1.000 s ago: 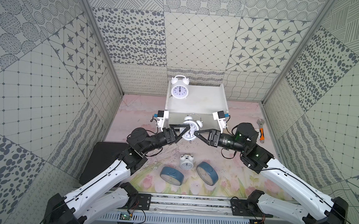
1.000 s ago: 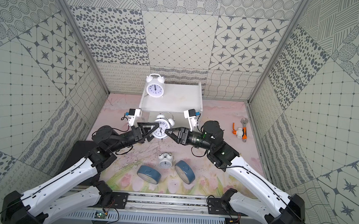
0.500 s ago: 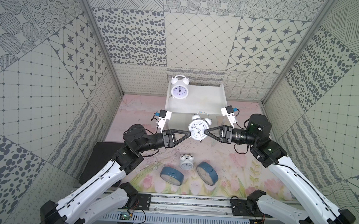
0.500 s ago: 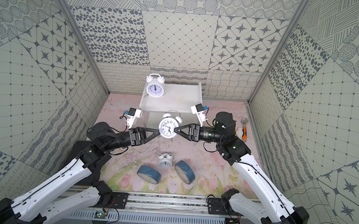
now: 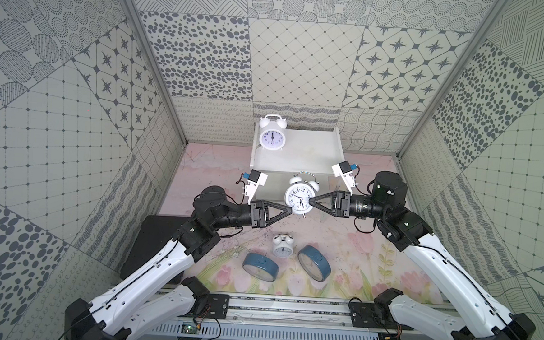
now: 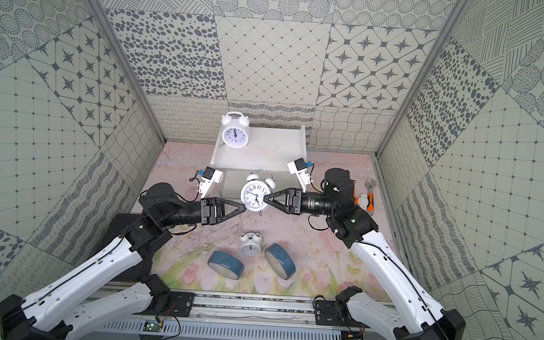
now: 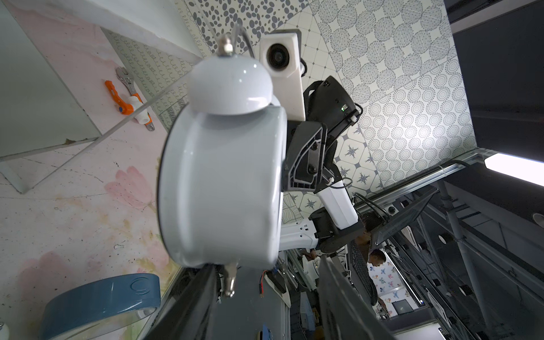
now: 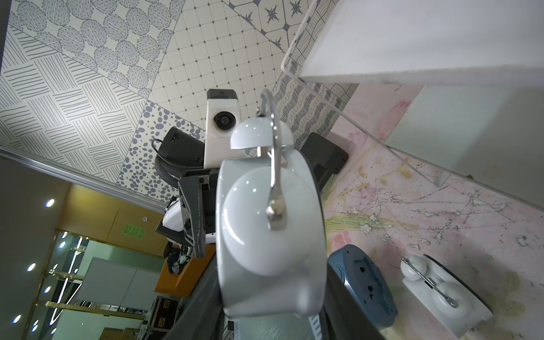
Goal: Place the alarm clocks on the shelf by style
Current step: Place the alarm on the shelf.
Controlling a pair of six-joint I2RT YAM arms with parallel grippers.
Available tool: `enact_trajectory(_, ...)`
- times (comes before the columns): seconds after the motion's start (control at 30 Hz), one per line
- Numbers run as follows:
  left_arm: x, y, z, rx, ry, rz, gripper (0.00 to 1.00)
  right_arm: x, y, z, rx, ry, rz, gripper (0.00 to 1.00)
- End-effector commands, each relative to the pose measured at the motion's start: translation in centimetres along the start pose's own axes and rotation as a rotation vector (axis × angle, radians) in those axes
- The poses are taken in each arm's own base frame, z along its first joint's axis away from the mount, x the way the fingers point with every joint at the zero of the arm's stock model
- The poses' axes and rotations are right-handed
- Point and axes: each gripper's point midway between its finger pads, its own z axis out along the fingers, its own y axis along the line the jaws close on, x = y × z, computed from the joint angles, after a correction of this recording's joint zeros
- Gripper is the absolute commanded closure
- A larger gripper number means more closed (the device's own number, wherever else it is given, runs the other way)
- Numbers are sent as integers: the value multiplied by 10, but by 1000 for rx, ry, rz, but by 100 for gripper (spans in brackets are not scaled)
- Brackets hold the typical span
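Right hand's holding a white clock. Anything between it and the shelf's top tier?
Nothing visible. The held clock hangs before the shelf; the shelved clock stands in a rear corner, the rest of the top tier bare.

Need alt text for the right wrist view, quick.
A white twin-bell clock, clamped in the right gripper, looms close to the lens. Beyond it a blue clock and a second white clock rest on the flowered mat; the white shelf stands nearby.
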Motion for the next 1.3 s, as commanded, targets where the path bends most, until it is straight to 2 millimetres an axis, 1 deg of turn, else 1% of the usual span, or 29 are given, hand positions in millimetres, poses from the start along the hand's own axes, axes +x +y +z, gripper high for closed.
enact_trajectory(0.0,-4,-10,0,38,-2,75,53,-4,34,-4,-98,9,-109,59)
enact_trajectory(0.1,-5,-9,0,33,-8,75,61,-3,33,-4,-96,12,-108,59)
enact_trajectory(0.2,-6,-6,-1,28,-21,73,66,-4,33,-3,-96,7,-109,59)
enact_trajectory(0.3,-9,-3,-1,20,-42,68,69,-7,33,-2,-103,-3,-104,58)
enact_trajectory(0.43,-13,0,1,25,-68,60,74,-11,35,-2,-103,-34,-102,56)
enact_trajectory(0.53,-14,2,2,27,-71,45,75,-12,36,-2,-98,-49,-109,56)
enact_trajectory(0.57,-14,2,3,30,-69,43,73,-12,37,-2,-96,-54,-111,56)
enact_trajectory(0.6,-14,1,3,34,-63,44,64,-12,36,-2,-94,-56,-112,56)
enact_trajectory(0.67,-13,2,3,25,-61,47,29,-11,34,-2,-91,-53,-109,58)
enact_trajectory(0.7,-14,3,2,12,-63,50,16,-10,32,-1,-89,-49,-106,58)
enact_trajectory(0.73,-14,3,1,1,-64,53,10,-9,32,-1,-89,-45,-102,58)
enact_trajectory(0.77,-14,3,1,-7,-68,61,6,-8,32,-1,-94,-40,-101,59)
enact_trajectory(0.8,-15,3,0,-14,-73,72,5,-7,33,0,-99,-36,-99,59)
enact_trajectory(0.93,-19,3,-3,-29,-93,96,9,-6,37,-1,-118,-28,-100,59)
enact_trajectory(1.03,-21,1,-2,-21,-96,104,21,-4,37,-1,-119,-17,-95,59)
enact_trajectory(1.1,-23,0,-1,-16,-95,106,31,-2,34,0,-108,-12,-89,59)
enact_trajectory(1.2,-25,0,-1,-13,-105,108,43,-2,31,1,-102,-14,-81,59)
enact_trajectory(1.27,-29,1,-2,-15,-130,104,50,-3,29,1,-96,-21,-74,59)
